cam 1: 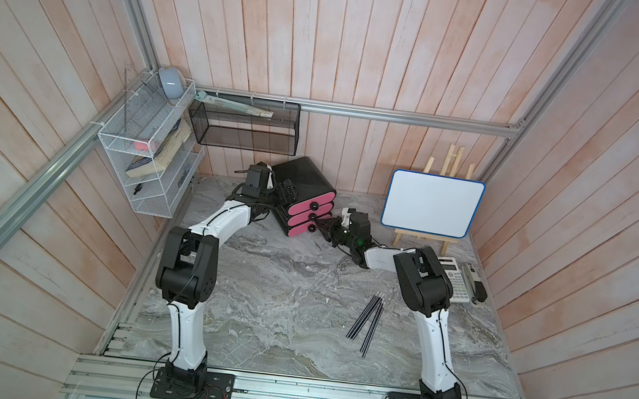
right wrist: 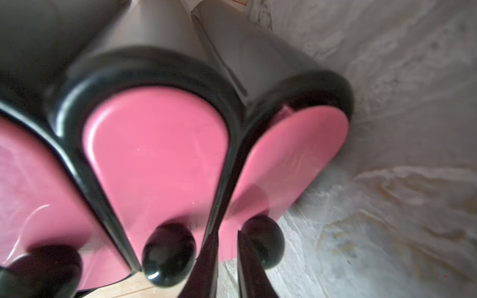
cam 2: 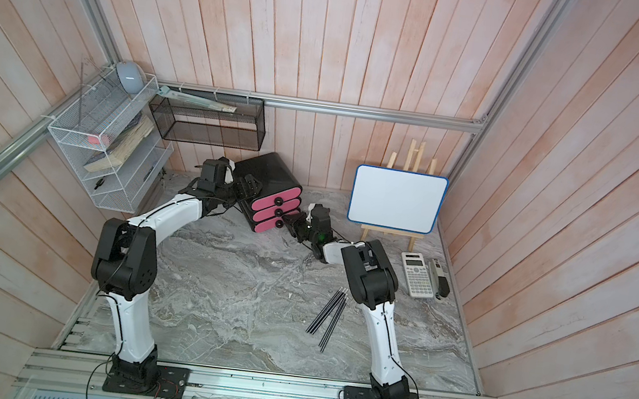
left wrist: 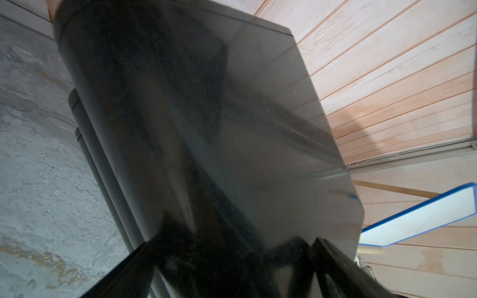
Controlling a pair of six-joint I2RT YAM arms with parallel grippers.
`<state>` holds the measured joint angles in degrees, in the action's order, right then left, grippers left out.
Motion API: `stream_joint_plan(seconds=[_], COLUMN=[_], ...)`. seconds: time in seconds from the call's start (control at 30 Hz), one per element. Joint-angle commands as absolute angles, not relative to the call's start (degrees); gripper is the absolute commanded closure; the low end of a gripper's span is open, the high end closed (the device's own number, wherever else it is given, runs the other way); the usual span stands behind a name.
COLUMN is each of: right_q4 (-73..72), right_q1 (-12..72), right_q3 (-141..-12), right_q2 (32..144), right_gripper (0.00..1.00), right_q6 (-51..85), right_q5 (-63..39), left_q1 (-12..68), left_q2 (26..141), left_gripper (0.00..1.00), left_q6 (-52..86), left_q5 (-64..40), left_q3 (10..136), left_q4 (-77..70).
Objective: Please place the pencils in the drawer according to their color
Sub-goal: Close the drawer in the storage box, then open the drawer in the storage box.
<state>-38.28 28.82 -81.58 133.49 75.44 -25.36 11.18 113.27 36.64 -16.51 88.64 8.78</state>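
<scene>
Several black pencils [cam 1: 367, 320] [cam 2: 330, 315] lie loose on the marble table in front of my right arm; no other colours show. The drawer cabinet [cam 1: 303, 179] [cam 2: 267, 172] is black, with three pink drawer fronts and black knobs. My right gripper [cam 1: 318, 225] [cam 2: 285, 221] [right wrist: 228, 237] is at the lowest drawer [right wrist: 291, 160]. Its jaws stand a narrow gap apart with nothing between them, and that drawer's knob [right wrist: 265, 240] sits just beside one finger. The lowest drawer's front looks slightly ajar. My left gripper [cam 1: 286, 196] [left wrist: 232, 245] is wide open at the cabinet's top left edge.
A whiteboard on a wooden easel [cam 1: 432, 205] stands at the back right, with a calculator [cam 1: 454, 281] and a stapler [cam 1: 474, 286] in front of it. A black mesh basket [cam 1: 243, 127] and a white wire shelf [cam 1: 143, 156] hang on the back-left walls.
</scene>
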Motion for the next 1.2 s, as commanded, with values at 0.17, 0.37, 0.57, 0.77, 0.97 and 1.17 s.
stream_joint_plan(seconds=[0.17, 0.37, 0.57, 0.77, 0.97, 1.17], right_q4=[-46.09, -49.85, -51.12, -50.94, -48.43, -46.83], right_q1=[28.78, 28.89, 29.41, 30.04, 30.58, 31.02], right_q3=[-68.49, -68.27, -71.1, -73.96, -78.55, -81.95], right_q2=[125.96, 128.68, 131.86, 134.22, 136.82, 139.29], right_gripper=[0.53, 0.5, 0.49, 0.49, 0.49, 0.5], right_q6=[76.58, 78.46, 79.89, 82.35, 82.44, 83.16], right_q5=[-23.81, -25.31, -25.49, -25.24, -25.14, -25.27], left_q1=[10.04, 10.05, 10.05, 10.07, 10.03, 10.06], left_q2=[107.45, 102.21, 94.37, 84.58, 78.17, 74.95], left_gripper=[0.01, 0.01, 0.01, 0.01, 0.01, 0.01], left_q6=[35.46, 35.41, 36.84, 39.9, 42.7, 43.85], left_q5=[-18.41, -19.74, -21.13, -22.04, -22.89, -22.92], left_q3=[86.34, 83.3, 73.93, 64.28, 58.26, 55.22], left_q4=[20.44, 23.86, 23.66, 22.13, 21.53, 21.72])
